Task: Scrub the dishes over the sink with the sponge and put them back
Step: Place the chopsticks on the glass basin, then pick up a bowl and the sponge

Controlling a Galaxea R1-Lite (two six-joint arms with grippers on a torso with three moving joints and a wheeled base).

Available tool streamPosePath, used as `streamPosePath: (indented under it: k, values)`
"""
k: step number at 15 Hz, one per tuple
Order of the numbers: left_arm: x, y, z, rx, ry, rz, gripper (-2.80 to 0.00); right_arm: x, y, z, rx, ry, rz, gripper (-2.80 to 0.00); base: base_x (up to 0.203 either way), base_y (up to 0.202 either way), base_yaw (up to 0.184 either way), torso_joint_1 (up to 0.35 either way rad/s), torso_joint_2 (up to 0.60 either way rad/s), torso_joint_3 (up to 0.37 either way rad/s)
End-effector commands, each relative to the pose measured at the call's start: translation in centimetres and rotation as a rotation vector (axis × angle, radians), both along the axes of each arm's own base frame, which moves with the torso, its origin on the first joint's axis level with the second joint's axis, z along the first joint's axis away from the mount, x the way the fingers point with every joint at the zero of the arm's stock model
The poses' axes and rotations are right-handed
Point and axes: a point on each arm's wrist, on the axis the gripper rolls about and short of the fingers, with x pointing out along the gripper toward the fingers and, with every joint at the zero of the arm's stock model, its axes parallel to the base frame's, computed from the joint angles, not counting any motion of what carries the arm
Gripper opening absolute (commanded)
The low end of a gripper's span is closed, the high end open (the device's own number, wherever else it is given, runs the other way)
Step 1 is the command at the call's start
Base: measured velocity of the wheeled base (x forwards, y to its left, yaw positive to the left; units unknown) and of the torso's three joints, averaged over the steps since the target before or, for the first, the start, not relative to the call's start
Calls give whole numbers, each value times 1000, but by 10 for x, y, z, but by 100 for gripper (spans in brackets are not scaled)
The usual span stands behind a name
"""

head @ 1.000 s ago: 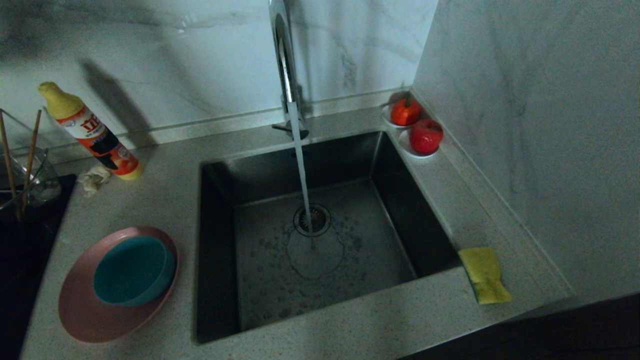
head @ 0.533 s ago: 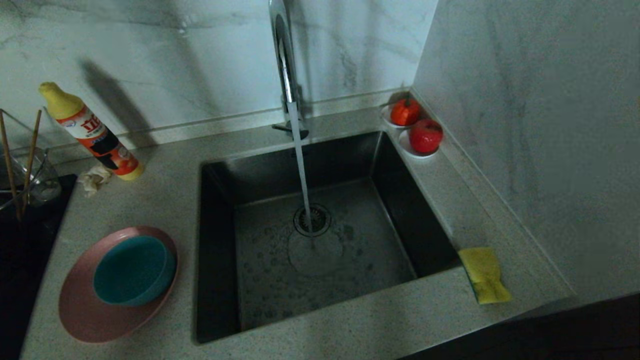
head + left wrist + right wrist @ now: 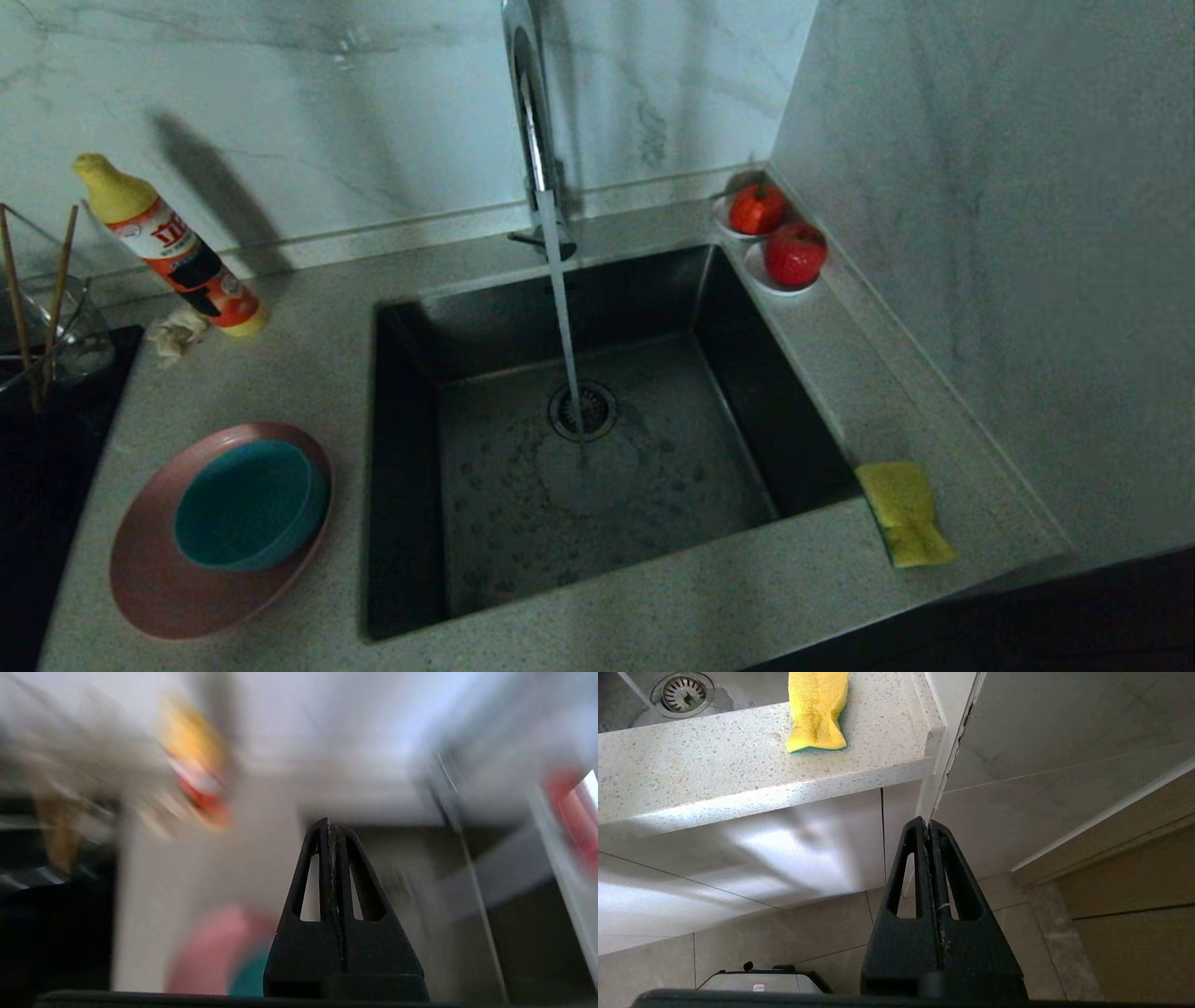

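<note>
The pink plate [image 3: 159, 588] lies on the counter left of the sink [image 3: 411, 467], with the teal bowl [image 3: 247, 504] resting in it. Two wooden chopsticks [image 3: 58, 280] stand in a glass container [image 3: 79, 327] at the far left. The yellow sponge [image 3: 904, 511] lies at the sink's front right corner and shows again [image 3: 817, 709] in the right wrist view. My left gripper [image 3: 330, 823] is shut and empty, out of the head view, with plate [image 3: 210, 947] and bowl [image 3: 250, 977] blurred below it. My right gripper [image 3: 927, 822] hangs shut and empty above counter height, just out past the front edge.
Water runs from the chrome faucet [image 3: 532, 121] onto the drain strainer [image 3: 583, 411]. A detergent bottle [image 3: 168, 247] leans by the back wall with a crumpled scrap [image 3: 175, 334] beside it. Two saucers with red fruit [image 3: 775, 238] sit at the back right corner. A black surface [image 3: 37, 448] borders the left.
In the head view only the water spreading on the sink floor differs. Plate, bowl, chopsticks and sponge lie where they were, and no arm has come into that view.
</note>
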Motion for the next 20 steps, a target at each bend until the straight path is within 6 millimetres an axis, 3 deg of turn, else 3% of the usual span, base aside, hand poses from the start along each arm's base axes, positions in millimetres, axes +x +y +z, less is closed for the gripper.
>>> streamPosePath:
  k: [1, 5, 8, 13, 17, 20]
  values:
    - [-68, -19, -31, 86, 0, -130, -280, 0, 0, 0, 0, 0, 0, -280, 0, 0, 0, 0, 0, 0]
    - [-138, -29, -116, 185, 23, -227, -280, 0, 0, 0, 0, 0, 0, -280, 0, 0, 0, 0, 0, 0]
    - [-172, -31, -180, 200, 4, -265, -280, 0, 0, 0, 0, 0, 0, -280, 0, 0, 0, 0, 0, 0]
    - [-179, -26, -262, 182, 20, -247, -280, 0, 0, 0, 0, -1, 0, -280, 0, 0, 0, 0, 0, 0]
    - [-147, -23, -316, 182, 35, -119, -280, 0, 0, 0, 0, 0, 0, -280, 0, 0, 0, 0, 0, 0]
    - [-139, -20, -323, 162, -14, -20, -280, 0, 0, 0, 0, 0, 0, -280, 0, 0, 0, 0, 0, 0]
